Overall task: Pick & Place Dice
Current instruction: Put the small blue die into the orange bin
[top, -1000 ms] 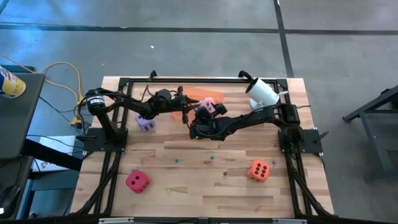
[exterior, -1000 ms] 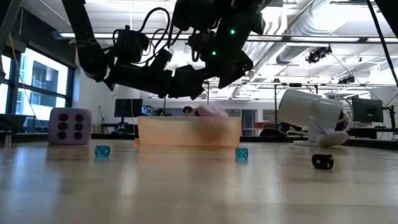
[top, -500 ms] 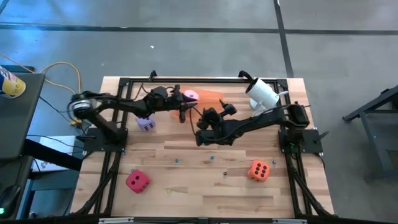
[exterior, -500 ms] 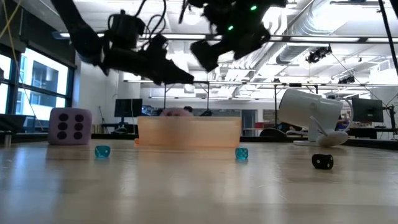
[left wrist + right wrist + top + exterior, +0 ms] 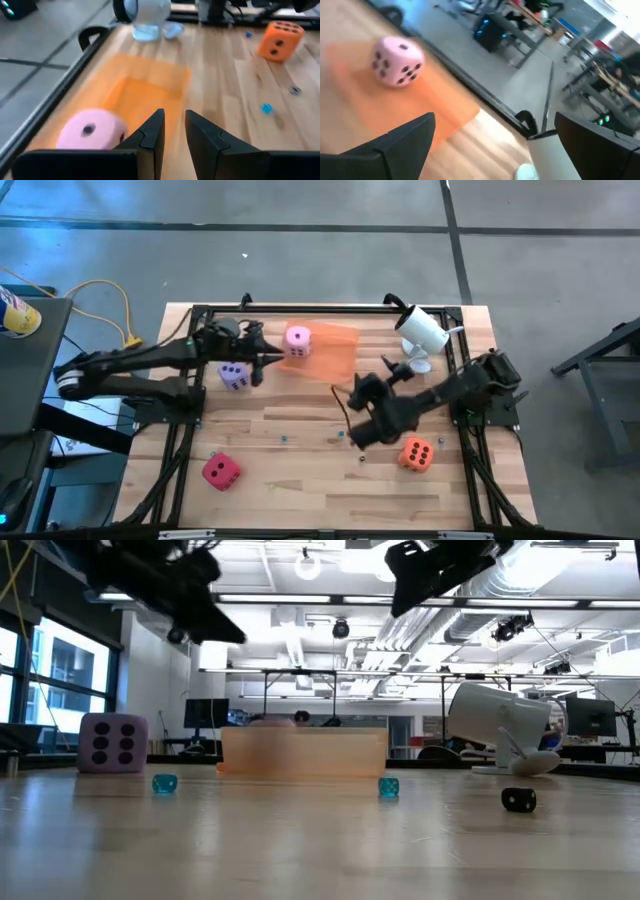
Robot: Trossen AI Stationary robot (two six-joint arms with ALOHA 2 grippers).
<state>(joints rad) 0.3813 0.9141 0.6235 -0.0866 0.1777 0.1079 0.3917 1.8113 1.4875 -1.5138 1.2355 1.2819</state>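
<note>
The pink die (image 5: 297, 340) (image 5: 92, 130) (image 5: 397, 61) rests on the left part of the flat orange tray (image 5: 335, 355). The purple die (image 5: 234, 376) (image 5: 113, 743) sits on the table just left of the tray. The red die (image 5: 221, 471) lies near left and the orange die (image 5: 417, 453) (image 5: 280, 40) near right. My left gripper (image 5: 262, 360) (image 5: 172, 137) hovers at the tray's left edge with a narrow gap and nothing between its fingers. My right gripper (image 5: 353, 412) (image 5: 495, 150) hangs wide open and holds nothing, left of the orange die.
A white domed device (image 5: 422, 332) (image 5: 500, 725) stands at the far right. Small teal dice (image 5: 165, 783) (image 5: 389, 786) and a small black one (image 5: 518, 800) lie scattered mid-table. A black frame (image 5: 330, 308) rims the tabletop.
Both grippers have risen and drawn away from the tray: the left toward the table's left edge, the right toward the near right, rolling as it went. The pink die, beside the right gripper a second ago, has come to rest on the tray's left part.
</note>
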